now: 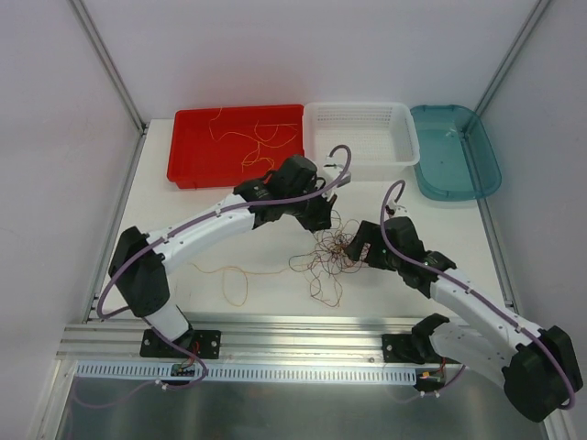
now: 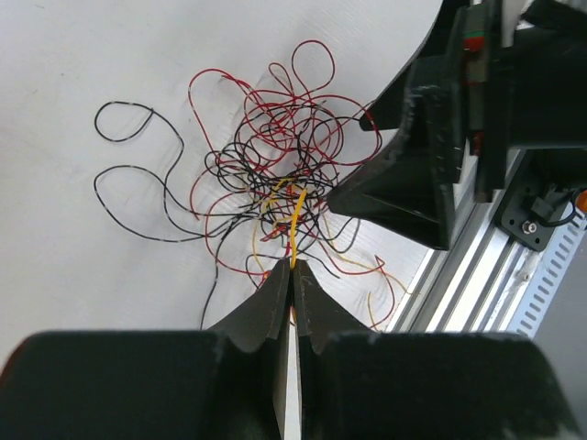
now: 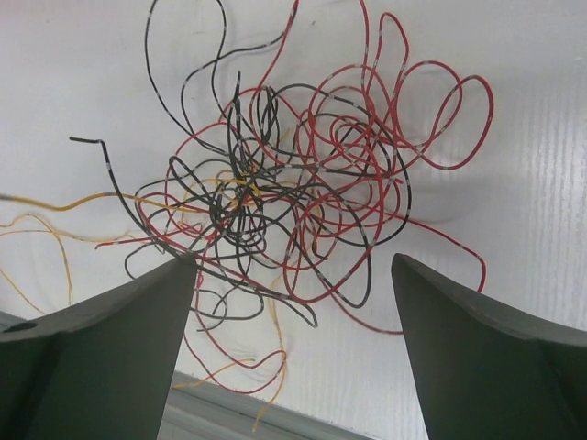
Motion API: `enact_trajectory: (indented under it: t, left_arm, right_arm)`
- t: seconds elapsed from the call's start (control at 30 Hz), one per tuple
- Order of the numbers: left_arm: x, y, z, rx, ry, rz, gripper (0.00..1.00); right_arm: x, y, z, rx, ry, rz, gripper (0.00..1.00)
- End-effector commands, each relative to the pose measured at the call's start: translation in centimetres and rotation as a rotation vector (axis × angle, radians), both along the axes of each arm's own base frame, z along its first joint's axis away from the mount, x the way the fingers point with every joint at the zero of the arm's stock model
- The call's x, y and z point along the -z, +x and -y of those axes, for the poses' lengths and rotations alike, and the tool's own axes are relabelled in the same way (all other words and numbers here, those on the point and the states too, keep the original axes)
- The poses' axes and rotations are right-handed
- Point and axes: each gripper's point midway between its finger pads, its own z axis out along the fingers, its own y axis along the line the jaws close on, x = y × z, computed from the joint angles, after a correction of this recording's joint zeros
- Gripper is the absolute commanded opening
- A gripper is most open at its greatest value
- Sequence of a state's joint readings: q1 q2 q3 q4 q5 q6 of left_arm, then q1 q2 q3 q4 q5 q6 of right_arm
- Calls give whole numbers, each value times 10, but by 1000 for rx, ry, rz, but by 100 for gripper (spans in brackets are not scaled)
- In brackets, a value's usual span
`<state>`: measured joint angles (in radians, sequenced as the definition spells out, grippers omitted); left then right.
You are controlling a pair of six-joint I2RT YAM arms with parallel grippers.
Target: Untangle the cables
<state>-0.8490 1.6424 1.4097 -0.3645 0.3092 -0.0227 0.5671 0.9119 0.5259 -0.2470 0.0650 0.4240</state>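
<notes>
The cables (image 1: pixel 330 252) are a knotted clump of thin red, black and yellow wires on the white table between the two arms. My left gripper (image 1: pixel 328 216) is above the clump's far side. In the left wrist view its jaws (image 2: pixel 292 268) are shut on one yellow wire (image 2: pixel 294 225) that runs up out of the clump (image 2: pixel 275 156). My right gripper (image 1: pixel 363 246) is at the clump's right side. In the right wrist view it (image 3: pixel 293 270) is open and empty, with the clump (image 3: pixel 303 183) lying just beyond its fingertips.
A loose yellow wire (image 1: pixel 234 275) lies on the table left of the clump. At the back stand a red tray (image 1: pixel 197 156) holding several yellow wires, a white basket (image 1: pixel 404 137) and a teal tray (image 1: pixel 454 156). The right gripper's black body (image 2: pixel 413 183) stands close to the left gripper.
</notes>
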Motion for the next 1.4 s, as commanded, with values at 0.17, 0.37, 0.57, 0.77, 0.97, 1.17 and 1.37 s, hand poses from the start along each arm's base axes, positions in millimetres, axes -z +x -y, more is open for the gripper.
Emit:
enact_trajectory:
  t: [0.17,0.37,0.57,0.77,0.97,1.17,1.37]
  left_arm:
    - [-61,1,-27,-179,-107,54,0]
    - [-123,5,-59,-308,-216,142,0]
    - [-190,7,-105,-434,-357,200,0]
    - [-236,21,-178,-653,-398,318,0]
    - [-266,30,-235,-855,-327,489,0]
    - [-274,39,-246,-901,-287,532,0]
    - [-268,74,-245,-919,-213,536,0]
  right_arm:
    - [23,24,-6,62,-5,-4,60]
    - [43,21,10,96,-48,-56,33]
    - [49,22,37,160,-72,-92,8]
    - [55,18,66,244,-74,-143,1]
    - [53,10,88,314,-87,-193,1]
    - [37,7,86,275,-86,-194,7]
    - [12,5,78,189,-71,-157,39]
